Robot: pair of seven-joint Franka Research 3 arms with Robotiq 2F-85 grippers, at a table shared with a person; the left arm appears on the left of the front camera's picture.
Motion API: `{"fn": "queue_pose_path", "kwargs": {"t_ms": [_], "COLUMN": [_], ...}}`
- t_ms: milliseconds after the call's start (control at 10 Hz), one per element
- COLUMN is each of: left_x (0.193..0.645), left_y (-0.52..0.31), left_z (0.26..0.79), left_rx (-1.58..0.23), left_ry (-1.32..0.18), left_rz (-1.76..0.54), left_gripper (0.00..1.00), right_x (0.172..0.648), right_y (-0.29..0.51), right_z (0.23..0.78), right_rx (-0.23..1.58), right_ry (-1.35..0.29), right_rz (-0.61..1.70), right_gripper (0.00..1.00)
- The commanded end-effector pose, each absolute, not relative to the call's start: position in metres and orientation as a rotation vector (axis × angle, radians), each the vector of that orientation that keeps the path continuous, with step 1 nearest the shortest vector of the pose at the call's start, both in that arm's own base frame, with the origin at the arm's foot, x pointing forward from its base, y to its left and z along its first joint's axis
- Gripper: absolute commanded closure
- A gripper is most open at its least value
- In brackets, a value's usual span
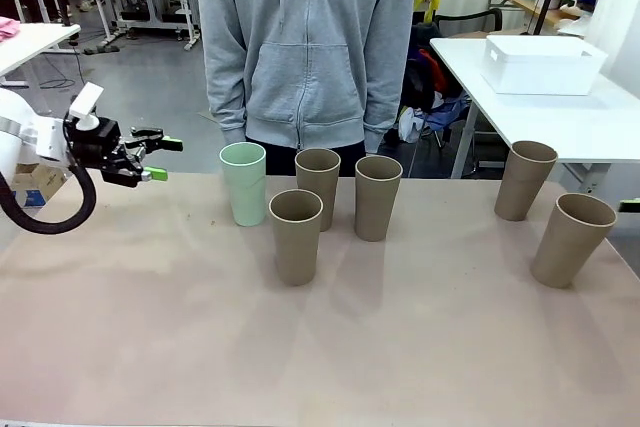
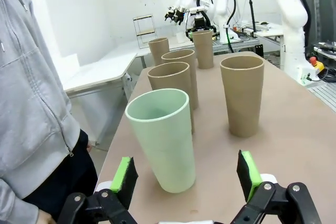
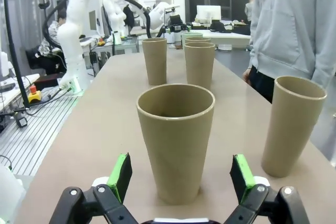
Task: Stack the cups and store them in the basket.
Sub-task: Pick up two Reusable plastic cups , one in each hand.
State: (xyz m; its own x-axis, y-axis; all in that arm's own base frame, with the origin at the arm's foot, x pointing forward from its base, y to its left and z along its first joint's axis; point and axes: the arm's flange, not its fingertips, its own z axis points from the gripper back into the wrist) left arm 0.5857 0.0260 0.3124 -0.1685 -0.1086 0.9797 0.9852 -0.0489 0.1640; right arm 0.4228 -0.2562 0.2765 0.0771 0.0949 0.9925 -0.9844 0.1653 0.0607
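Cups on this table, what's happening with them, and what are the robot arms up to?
Six cups stand upright and unstacked on the table. The left hand is open, aimed at the mint green cup from the side, not touching it. The right hand, also open, is lined up on the tan cup nearest the table's right end. A person in a grey hoodie stands at the far side. The white basket sits on another table behind.

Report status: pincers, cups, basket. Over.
Left pincer open, facing mint cup. Right pincer open, facing a tan cup. Six cups upright, unstacked. Basket on the next table, person at far edge.
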Motion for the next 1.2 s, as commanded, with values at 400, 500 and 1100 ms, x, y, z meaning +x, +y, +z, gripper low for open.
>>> {"fn": "queue_pose_path", "kwargs": {"t_ms": [400,500,1100], "left_x": [0.601,0.594,0.609], "left_y": [-0.013,-0.012,-0.023], "left_z": [0.279,0.291,0.264], "left_rx": [-1.124,-1.169,-1.028], "left_ry": [-1.328,-1.308,-1.334], "left_rz": [-1.367,-1.337,-1.272], "left_gripper": [0.00,0.00,0.00], "right_x": [0.432,0.429,0.423], "right_y": [-0.228,-0.234,-0.225], "right_z": [0.256,0.256,0.247], "right_rx": [1.053,1.051,0.997], "right_ry": [-1.113,-1.138,-1.107], "right_rz": [1.014,1.064,1.081], "right_gripper": [0.00,0.00,0.00]}}
